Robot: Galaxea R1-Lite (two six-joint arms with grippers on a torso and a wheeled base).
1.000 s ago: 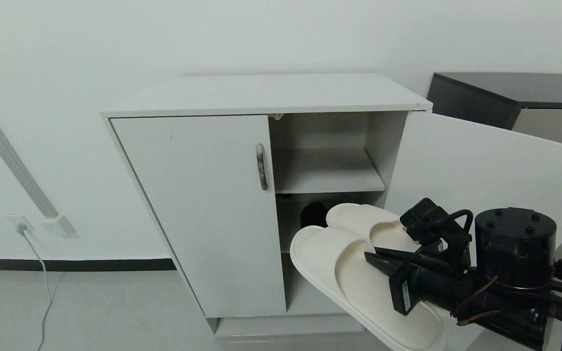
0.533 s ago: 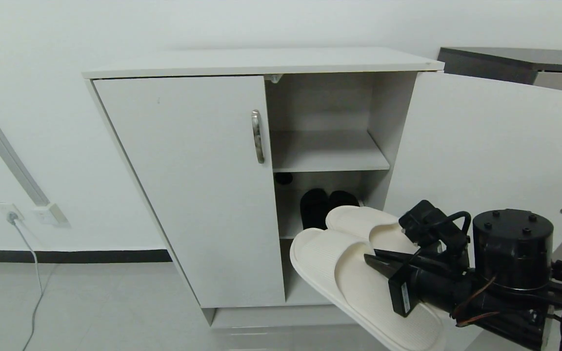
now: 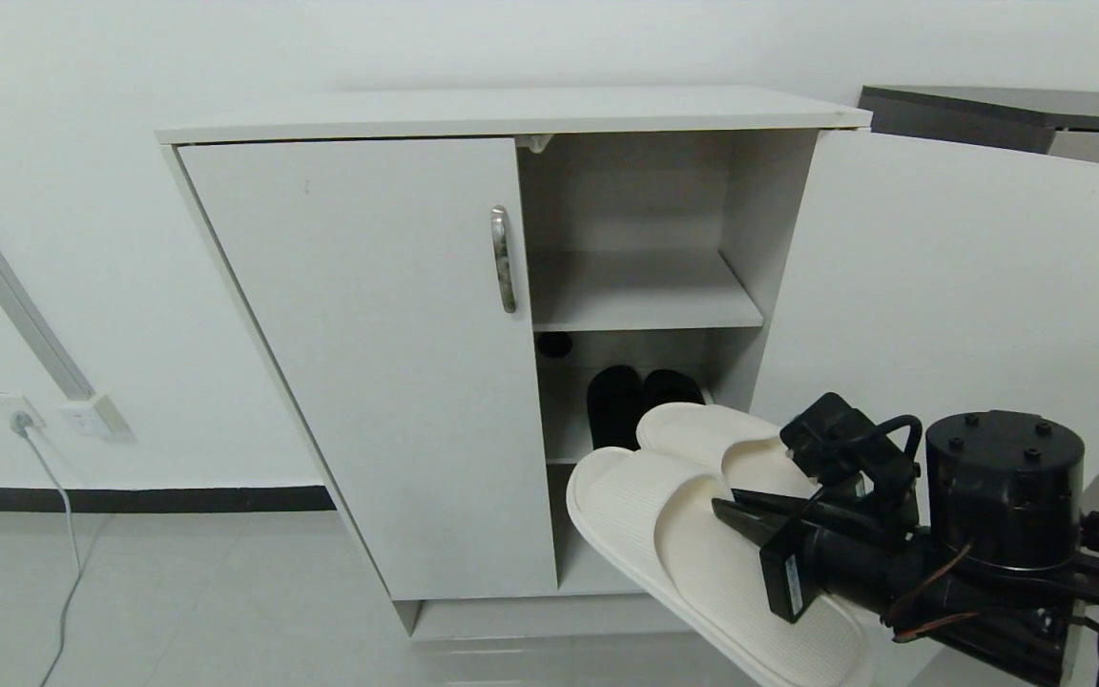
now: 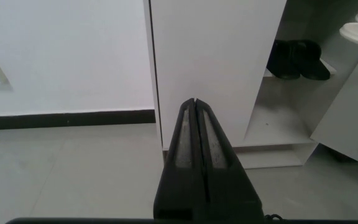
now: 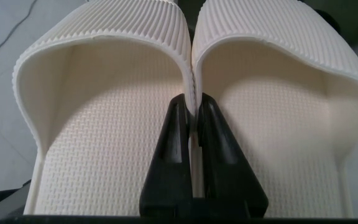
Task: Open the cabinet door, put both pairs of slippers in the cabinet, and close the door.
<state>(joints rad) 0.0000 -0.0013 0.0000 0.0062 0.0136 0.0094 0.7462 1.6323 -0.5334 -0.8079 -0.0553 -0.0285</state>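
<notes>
The white cabinet (image 3: 511,113) has its right door (image 3: 950,286) swung open and its left door (image 3: 378,363) closed. A pair of black slippers (image 3: 640,401) sits on the middle shelf, also visible as the black slippers (image 4: 298,59) in the left wrist view. My right gripper (image 3: 736,510) is shut on the pair of white slippers (image 3: 683,515), pinching their inner edges together in front of the open compartment. In the right wrist view the white slippers (image 5: 104,143) lie side by side with the right gripper (image 5: 191,109) clamped between them. My left gripper (image 4: 194,109) is shut on nothing, low before the closed door.
A dark cabinet (image 3: 1007,114) stands behind the open door at the right. The upper shelf (image 3: 640,291) is bare. A wall socket (image 3: 20,415) with a cable and a grey conduit (image 3: 6,286) are on the left wall. Grey floor (image 3: 177,611) lies open to the left.
The head view has shifted, so the cabinet sits higher and the black slippers on the shelf came into sight. The right gripper keeps the white slippers in the same place.
</notes>
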